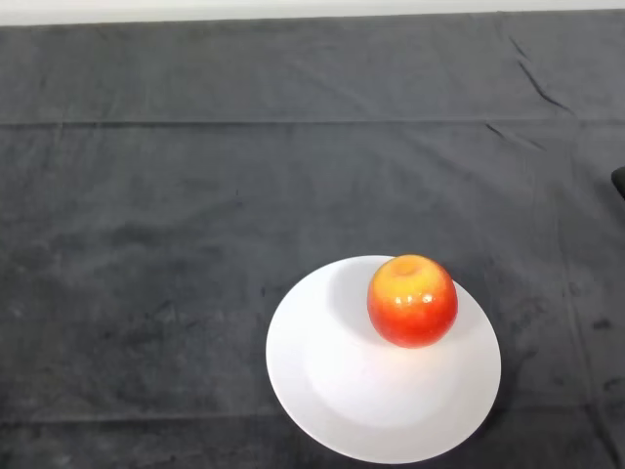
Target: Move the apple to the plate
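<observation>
1. Before me the apple (412,301) sits on the plate (322,381), resting on its white surface and not on the cloth.
2. On the plate the apple is off centre, toward 1 o'clock, close to the rim on that side. The wider bare part of the plate spreads from 6 to 9 o'clock.
3. The apple stands upright with its stem hollow facing up. It is yellow-orange round the hollow and deep red lower down, with small glossy highlights on the skin.
4. The plate is round, plain and white. It lies flat at about 5 o'clock from the middle of my view, and its near rim comes almost to the lower edge.
5. The bench (195,195) is covered by a dark grey cloth (117,322) that fills nearly the whole view.
6. A long straight fold (293,122) runs across the cloth toward 12 o'clock, and a few short creases (539,83) lie toward 2 o'clock, well apart from the plate.
7. A pale strip (293,8) shows along the far edge at 12 o'clock.
8. At 3 o'clock a small dark shape (619,183) is cut by the edge of the view, and I cannot tell what it is.
</observation>
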### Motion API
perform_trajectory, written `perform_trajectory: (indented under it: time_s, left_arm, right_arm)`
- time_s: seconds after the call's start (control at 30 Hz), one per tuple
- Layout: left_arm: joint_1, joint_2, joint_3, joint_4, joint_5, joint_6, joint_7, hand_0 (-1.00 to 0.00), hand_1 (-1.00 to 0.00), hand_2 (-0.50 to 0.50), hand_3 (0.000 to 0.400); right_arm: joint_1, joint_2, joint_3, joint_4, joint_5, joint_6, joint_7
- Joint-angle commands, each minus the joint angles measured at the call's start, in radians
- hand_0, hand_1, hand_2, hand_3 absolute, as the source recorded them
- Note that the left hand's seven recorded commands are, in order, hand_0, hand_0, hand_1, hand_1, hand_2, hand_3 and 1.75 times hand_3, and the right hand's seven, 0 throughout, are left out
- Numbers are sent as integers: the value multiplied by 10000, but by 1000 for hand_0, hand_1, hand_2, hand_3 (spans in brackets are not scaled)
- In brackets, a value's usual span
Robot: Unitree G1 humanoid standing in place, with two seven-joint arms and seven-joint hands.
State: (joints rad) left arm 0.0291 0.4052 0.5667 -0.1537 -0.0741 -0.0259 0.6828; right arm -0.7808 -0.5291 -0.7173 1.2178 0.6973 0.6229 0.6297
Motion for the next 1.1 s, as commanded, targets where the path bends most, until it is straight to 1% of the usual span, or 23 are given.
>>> perform_trajectory:
  time_s: [0.03, 0.67, 1.1]
  left_arm:
    - [262, 107, 183, -260, -34, -125, 112, 0, 0, 0, 0]
    - [283, 115, 156, -335, -55, -46, 77, 0, 0, 0, 0]
    - [238, 98, 98, -242, -2, -107, 101, 0, 0, 0, 0]
  right_arm:
    - [84, -236, -86, -121, 38, -57, -30]
    - [84, -236, -86, -121, 37, -58, -30]
    - [84, -235, -86, -122, 36, -58, -30]
